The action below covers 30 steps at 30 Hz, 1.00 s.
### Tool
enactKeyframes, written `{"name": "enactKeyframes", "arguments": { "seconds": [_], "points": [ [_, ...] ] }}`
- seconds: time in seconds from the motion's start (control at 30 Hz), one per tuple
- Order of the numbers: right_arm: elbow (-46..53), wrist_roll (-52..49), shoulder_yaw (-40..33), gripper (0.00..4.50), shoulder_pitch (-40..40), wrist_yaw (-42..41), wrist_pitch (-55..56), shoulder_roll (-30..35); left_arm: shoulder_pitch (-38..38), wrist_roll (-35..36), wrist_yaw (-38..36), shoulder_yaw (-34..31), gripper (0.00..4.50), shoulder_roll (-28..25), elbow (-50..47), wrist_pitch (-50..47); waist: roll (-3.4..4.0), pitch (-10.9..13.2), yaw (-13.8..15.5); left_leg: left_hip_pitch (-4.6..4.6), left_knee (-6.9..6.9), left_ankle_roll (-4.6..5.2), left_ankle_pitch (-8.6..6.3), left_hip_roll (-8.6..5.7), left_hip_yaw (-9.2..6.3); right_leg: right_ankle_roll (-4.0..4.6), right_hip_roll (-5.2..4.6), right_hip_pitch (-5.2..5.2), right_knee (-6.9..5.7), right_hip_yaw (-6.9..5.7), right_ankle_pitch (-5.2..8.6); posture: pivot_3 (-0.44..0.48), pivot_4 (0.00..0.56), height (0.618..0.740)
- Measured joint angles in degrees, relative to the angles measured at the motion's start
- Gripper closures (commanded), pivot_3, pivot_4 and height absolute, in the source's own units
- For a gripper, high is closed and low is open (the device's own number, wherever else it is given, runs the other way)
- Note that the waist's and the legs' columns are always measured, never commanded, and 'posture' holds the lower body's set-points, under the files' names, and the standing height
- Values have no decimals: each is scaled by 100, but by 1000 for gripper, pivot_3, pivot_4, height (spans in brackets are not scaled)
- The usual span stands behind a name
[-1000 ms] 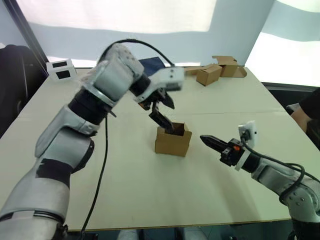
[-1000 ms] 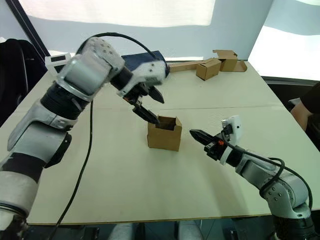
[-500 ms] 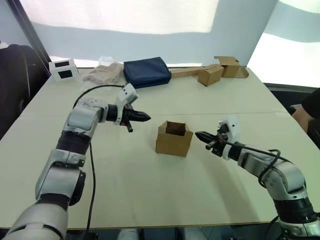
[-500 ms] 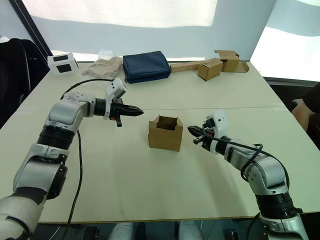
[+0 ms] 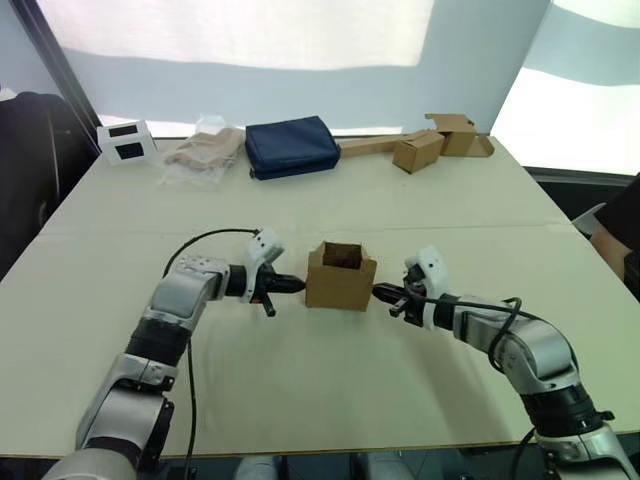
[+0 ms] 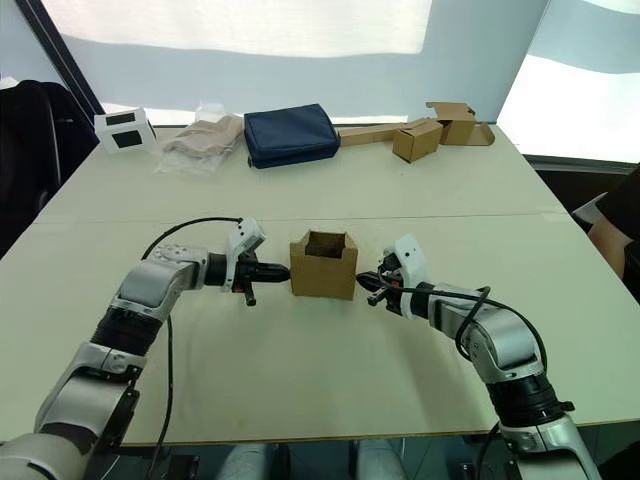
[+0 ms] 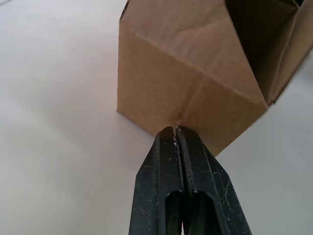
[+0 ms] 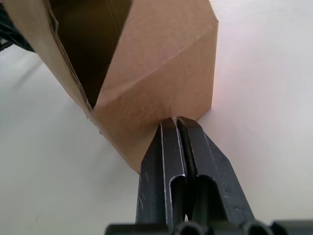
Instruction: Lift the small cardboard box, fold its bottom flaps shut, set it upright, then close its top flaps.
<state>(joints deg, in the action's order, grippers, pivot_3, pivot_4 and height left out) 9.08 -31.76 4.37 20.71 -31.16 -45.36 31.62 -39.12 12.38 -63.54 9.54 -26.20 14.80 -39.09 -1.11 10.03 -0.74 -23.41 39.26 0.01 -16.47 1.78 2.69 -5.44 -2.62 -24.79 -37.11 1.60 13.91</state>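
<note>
Both robot arms reach low over a pale tabletop [image 5: 330, 400] and point inward toward each other from opposite sides. The left tool [image 5: 297, 285] comes in from the left with its forearm nearly level, and its two black fingers are pressed together into one narrow tip, holding nothing. In the left wrist view that tip touches the lower part of a side wall of the small cardboard box [image 5: 340, 278]. The right tool [image 5: 381, 293] mirrors it from the right, with its elbow bent back toward the near right edge. Its fingers are also closed flat against each other with nothing between them, and in the right wrist view the tip meets the opposite box wall low down.

The small cardboard box stands upright near the middle of the tabletop, between the two tools. Its open end faces up and its short top flaps stand raised around a dark interior. It is roughly cube-shaped, so no axis is clearly the longest.

Bare tabletop surrounds the box on its near and far sides. Well apart, along the far edge, lie a white box [image 5: 125, 141], a clear bag [image 5: 200, 155], a dark blue pouch [image 5: 293, 146] and more brown cartons [image 5: 435, 143].
</note>
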Motion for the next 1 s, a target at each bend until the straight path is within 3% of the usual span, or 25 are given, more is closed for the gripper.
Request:
{"name": "enactKeyframes", "arguments": {
  "seconds": [0.3, 0.7, 1.0],
  "points": [
    [-17, 141, 71, 4500, 84, -128, -255, -133, 155, 266, -271, 102, 4489, -374, -639, -672, 0, 0, -5, 2, 0, 0, 0, 0, -2, 1, 1, 0, -2, 0, 0, 0, 150, 740],
    [224, 503, 298, 4500, 40, -266, -265, -9, 287, 311, -360, 243, 4489, -740, -640, -495, 0, 0, -4, 2, 0, 0, 0, 0, -2, 1, 1, 0, -1, -1, 1, 0, 150, 740],
    [201, 99, -804, 4500, 28, -737, 692, -187, -21, 976, -350, -643, 4489, -874, -621, -357, 0, 0, 3, 3, 0, 0, 0, 0, -1, 0, -1, 5, 2, -3, 0, 0, 150, 740]
  ]
}}
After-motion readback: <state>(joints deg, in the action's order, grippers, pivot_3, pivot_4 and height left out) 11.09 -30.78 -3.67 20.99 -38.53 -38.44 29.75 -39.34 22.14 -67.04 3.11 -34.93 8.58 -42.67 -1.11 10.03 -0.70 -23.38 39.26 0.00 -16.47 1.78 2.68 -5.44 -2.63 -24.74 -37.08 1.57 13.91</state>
